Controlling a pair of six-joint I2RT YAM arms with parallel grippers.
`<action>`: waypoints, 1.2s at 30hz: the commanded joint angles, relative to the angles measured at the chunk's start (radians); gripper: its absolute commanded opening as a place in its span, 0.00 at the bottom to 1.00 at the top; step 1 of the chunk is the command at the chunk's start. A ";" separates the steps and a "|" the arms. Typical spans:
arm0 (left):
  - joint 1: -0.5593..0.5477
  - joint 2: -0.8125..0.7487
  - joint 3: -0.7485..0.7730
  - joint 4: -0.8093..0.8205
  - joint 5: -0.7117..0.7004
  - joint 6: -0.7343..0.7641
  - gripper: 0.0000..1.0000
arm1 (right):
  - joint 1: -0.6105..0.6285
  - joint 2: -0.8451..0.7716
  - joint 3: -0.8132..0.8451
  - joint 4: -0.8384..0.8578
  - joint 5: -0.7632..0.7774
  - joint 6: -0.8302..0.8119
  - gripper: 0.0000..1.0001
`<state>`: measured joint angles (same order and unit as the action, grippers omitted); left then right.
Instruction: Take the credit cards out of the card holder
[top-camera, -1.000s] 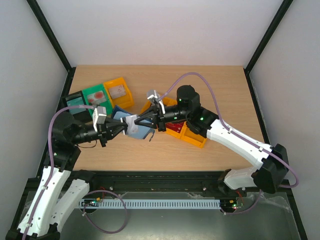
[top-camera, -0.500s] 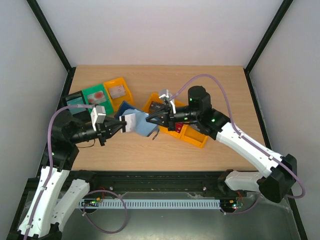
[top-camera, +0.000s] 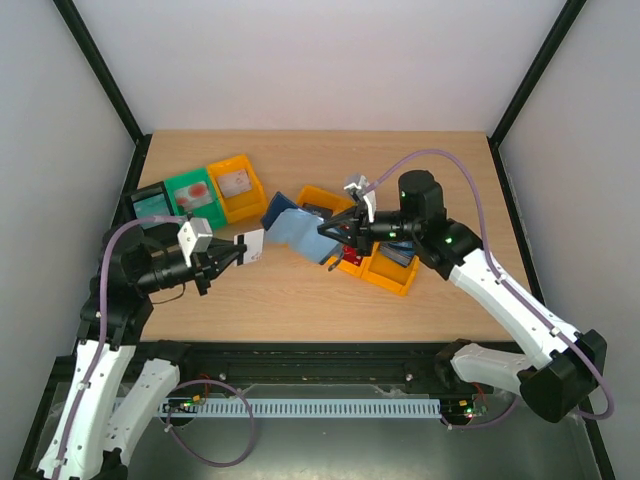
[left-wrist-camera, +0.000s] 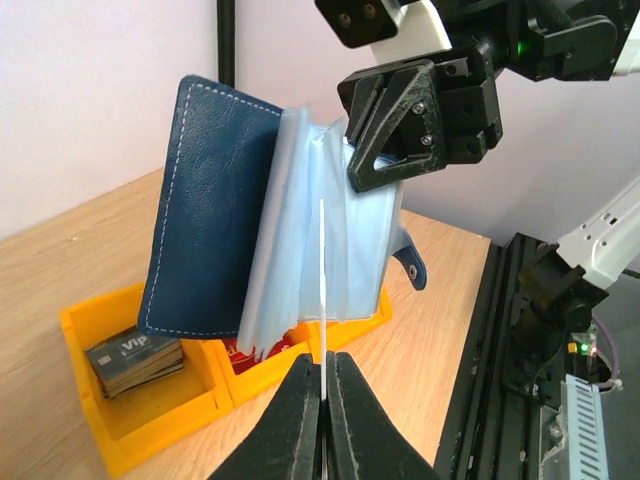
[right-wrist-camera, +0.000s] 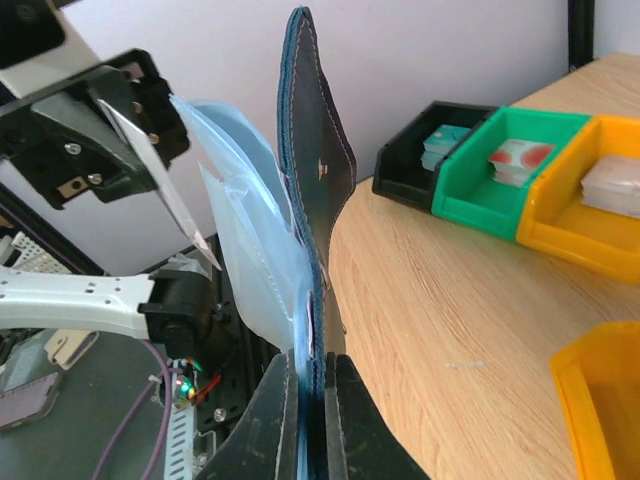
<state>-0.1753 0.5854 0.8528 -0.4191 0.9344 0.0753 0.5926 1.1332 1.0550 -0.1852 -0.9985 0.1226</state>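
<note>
One white card (left-wrist-camera: 323, 262) is out, clamped in the left claw (left-wrist-camera: 323, 365) just clear of the card holder (top-camera: 292, 226), which the right claw (top-camera: 328, 232) clamps, fanned open, above the counter (top-camera: 300, 295); its pockets may hold more.

A wooden table (top-camera: 440, 170) is seen, on whose left rear part a black bin (top-camera: 136, 206), a green bin (top-camera: 177, 183) and a yellow-orange bin (top-camera: 256, 201) are set side by side, while an orange three-compartment tray (top-camera: 386, 283) is placed near the middle, to their right.
</note>
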 joint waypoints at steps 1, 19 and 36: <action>0.006 -0.017 0.010 -0.028 -0.034 0.046 0.02 | -0.015 0.006 0.023 -0.085 0.040 -0.041 0.02; 0.005 -0.083 -0.213 0.432 -0.007 -0.488 0.02 | -0.125 0.022 -0.035 0.039 -0.078 0.091 0.02; -0.009 -0.064 -0.066 0.244 0.061 -0.055 0.02 | -0.113 0.045 -0.067 0.012 -0.106 0.105 0.02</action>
<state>-0.1856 0.5362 0.6659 -0.0406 0.9512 -0.2726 0.4713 1.1549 1.0138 -0.2031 -1.0832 0.1913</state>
